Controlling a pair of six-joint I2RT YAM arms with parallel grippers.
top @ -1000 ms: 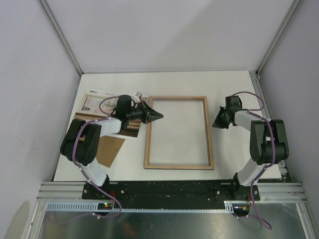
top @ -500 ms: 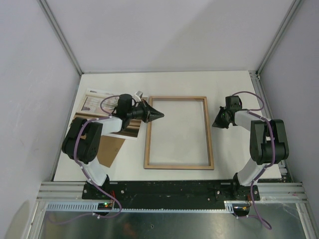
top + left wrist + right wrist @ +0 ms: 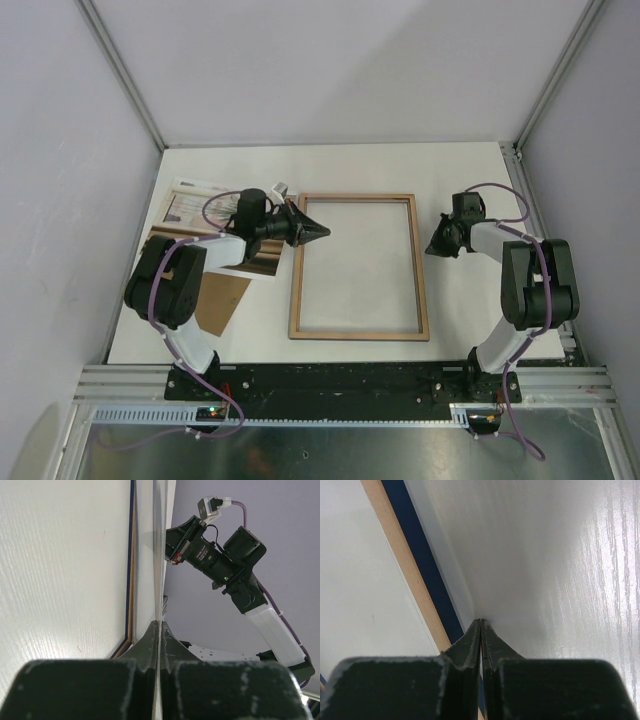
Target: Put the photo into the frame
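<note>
The frame (image 3: 357, 332) lies flat in the middle of the table with its light brown wood back up. Its navy edge shows in the left wrist view (image 3: 131, 555) and the right wrist view (image 3: 405, 565). The photo (image 3: 190, 208) lies picture side up at the far left, partly under my left arm. My left gripper (image 3: 322, 231) is shut, with its tips over the frame's far left corner (image 3: 159, 622). My right gripper (image 3: 430, 250) is shut and low on the table just outside the frame's right rail (image 3: 480, 621). Neither holds the photo.
A brown cardboard backing board (image 3: 222, 302) lies at the near left, partly under the photo and my left arm. Grey walls and metal posts enclose the table on three sides. My right arm (image 3: 215, 560) shows across the frame in the left wrist view.
My left arm's elbow has shifted very slightly. The grippers, frame and photo stay where they were.
</note>
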